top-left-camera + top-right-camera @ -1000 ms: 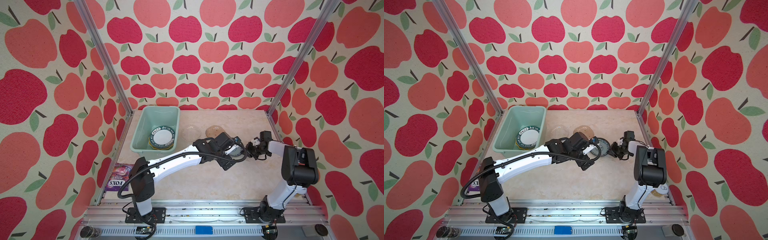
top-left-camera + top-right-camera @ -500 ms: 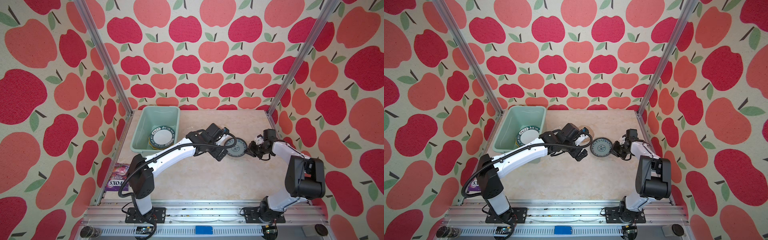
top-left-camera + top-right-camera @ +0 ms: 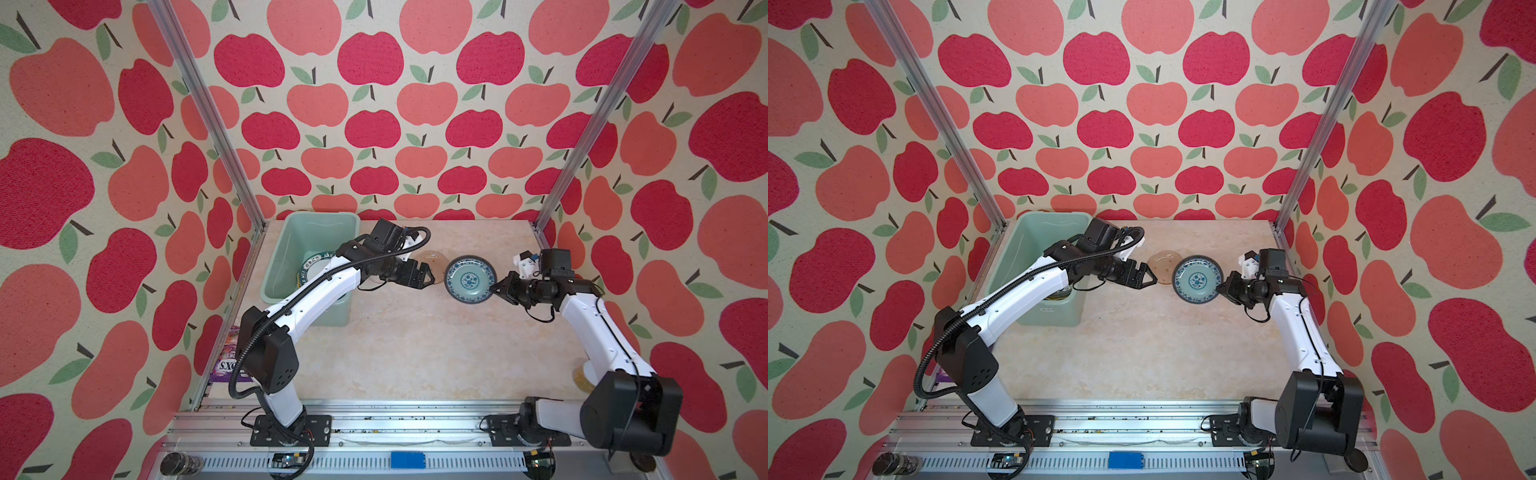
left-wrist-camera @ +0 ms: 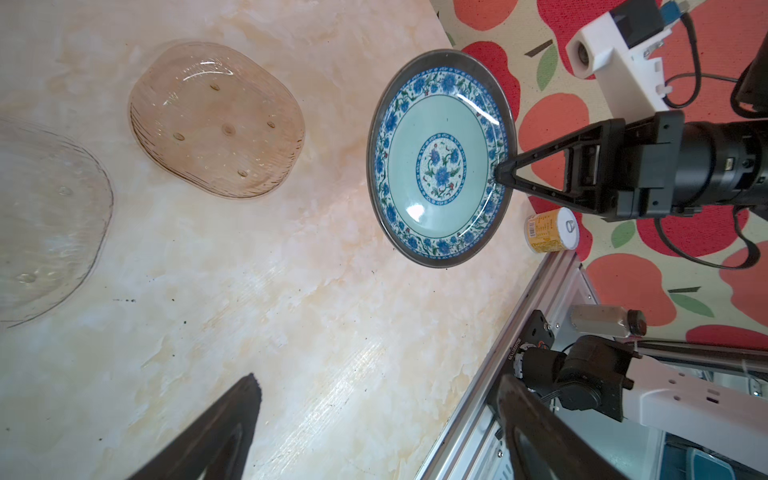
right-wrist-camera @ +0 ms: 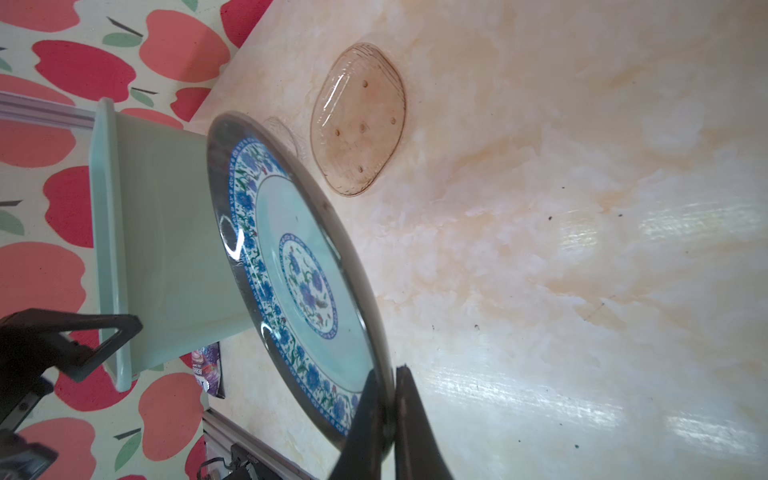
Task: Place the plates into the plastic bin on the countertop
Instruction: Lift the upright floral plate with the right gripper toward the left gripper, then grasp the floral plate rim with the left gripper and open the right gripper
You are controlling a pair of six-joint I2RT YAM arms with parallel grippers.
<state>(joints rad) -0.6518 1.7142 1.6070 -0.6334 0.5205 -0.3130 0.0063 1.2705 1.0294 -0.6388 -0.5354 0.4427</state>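
The right pincer [image 3: 495, 288] is clamping the tilted blue-flowered plate [image 3: 470, 279] by its dark rim; the left pincer [image 3: 429, 281], gaping empty, is backing off from it

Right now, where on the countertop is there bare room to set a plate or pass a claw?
Free: the near half of the countertop, up from the front rail; also the far right corner beyond the right claw. Crowded: past the plastic bin, where the amber glass plate, clear glass plate, open left claw and held patterned plate cluster.
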